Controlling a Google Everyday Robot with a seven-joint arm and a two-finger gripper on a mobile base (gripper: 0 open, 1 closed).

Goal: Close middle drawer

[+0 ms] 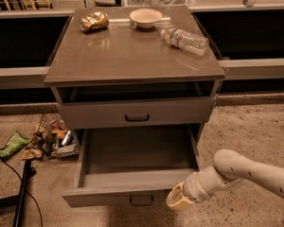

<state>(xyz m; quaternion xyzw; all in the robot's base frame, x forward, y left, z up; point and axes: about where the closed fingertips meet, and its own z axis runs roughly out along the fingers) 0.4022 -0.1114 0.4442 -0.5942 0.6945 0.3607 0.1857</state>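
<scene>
Middle drawer [111,196] pulled far out, end effector [179,202] at its front's right end, grip state indiscernible

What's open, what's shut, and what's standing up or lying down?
middle drawer: pulled far out, empty inside.
upper drawer: almost fully pushed in.
gripper: low, at the middle drawer's front right corner; touching or not, unclear.
water bottle: lying on its side on the cabinet top.
bowl: upright, looks empty.
gold wrapper: crumpled.
</scene>
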